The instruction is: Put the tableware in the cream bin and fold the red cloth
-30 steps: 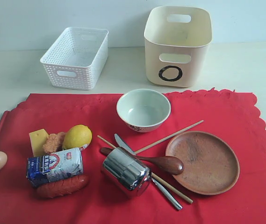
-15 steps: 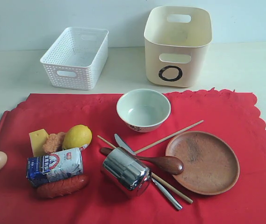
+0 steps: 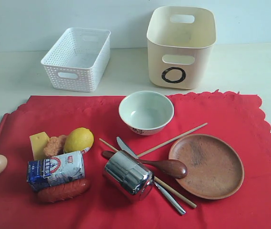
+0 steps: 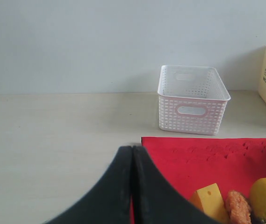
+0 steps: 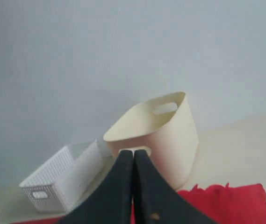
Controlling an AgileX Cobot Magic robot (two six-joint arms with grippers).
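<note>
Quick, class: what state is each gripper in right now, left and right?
Left gripper: closed, holding nothing.
Right gripper: closed, holding nothing.

Bare tabletop [image 3: 125,71] lies open between white lattice basket [image 3: 76,58] and cream bin [image 3: 180,45]; at six o'clock of the bowl [image 3: 145,112], steel cup [image 3: 128,174], spoon [image 3: 166,167], knife [image 3: 171,198] and chopsticks [image 3: 178,136] crowd together, overlapping, on the red cloth [image 3: 240,114].

Red cloth [image 3: 249,119] lies flat, bearing upright bowl [image 3: 146,112], tipped steel cup [image 3: 128,174], plate [image 3: 206,165], spoon [image 3: 166,167], knife [image 3: 171,198], crossed chopsticks [image 3: 173,140]; cream bin [image 3: 181,46] stands far right.
</note>
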